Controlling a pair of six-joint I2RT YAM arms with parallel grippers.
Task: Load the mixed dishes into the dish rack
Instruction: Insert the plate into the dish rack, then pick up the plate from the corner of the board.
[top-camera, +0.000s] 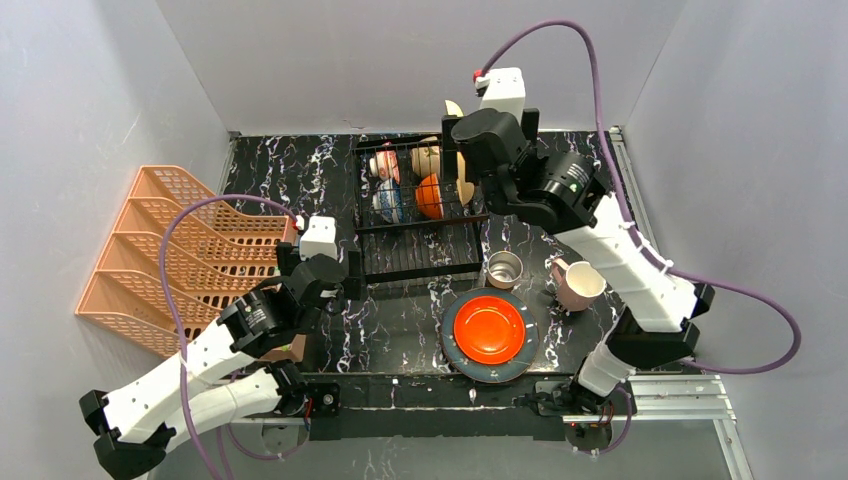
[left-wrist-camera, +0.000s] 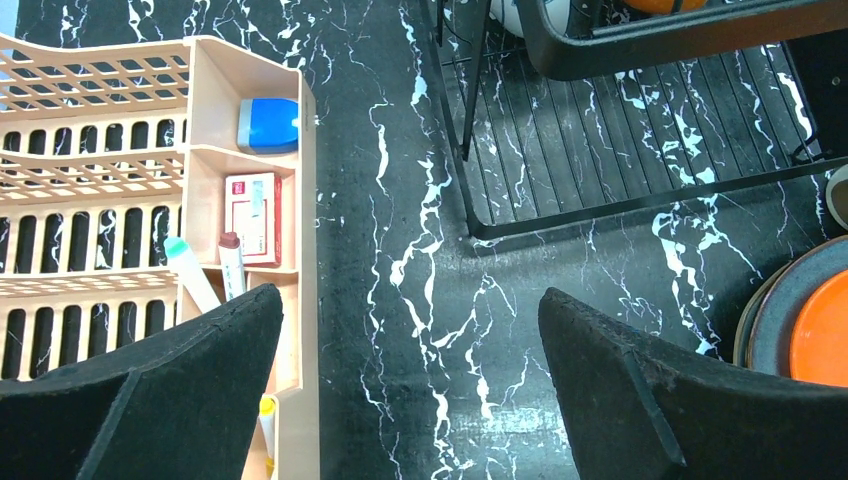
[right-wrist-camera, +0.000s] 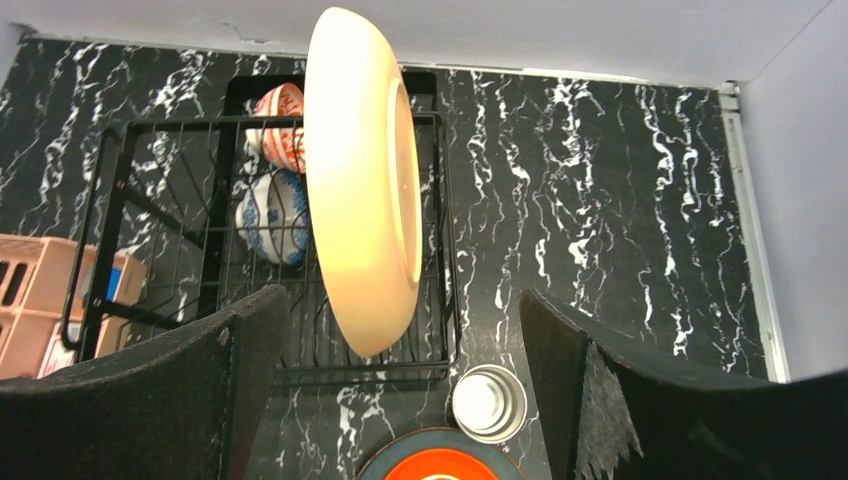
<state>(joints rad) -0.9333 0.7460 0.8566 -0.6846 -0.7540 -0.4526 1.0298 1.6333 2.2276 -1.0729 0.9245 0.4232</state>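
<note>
— Our right gripper (right-wrist-camera: 400, 300) is released, fingers wide on either side of the yellow plate (right-wrist-camera: 360, 180), which stands on edge at the far right of the rack (right-wrist-camera: 443, 230), beside the bowls (right-wrist-camera: 270, 215).
— So we rise straight up with no sideways drift, or we tip it.
— Its lower rim looks seated, but we can't see the slot itself; possibly it only leans.
— And our left gripper (left-wrist-camera: 410, 300) is released too, empty, over the table (left-wrist-camera: 400, 150) left of the rack.

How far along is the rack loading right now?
Done: red floral bowl, blue-patterned bowl and yellow plate sit in the dish rack. In hand: nothing; right gripper and left gripper are open. Left on the table: steel cup, pink mug, red-orange plate atop grey-green plate.
</note>
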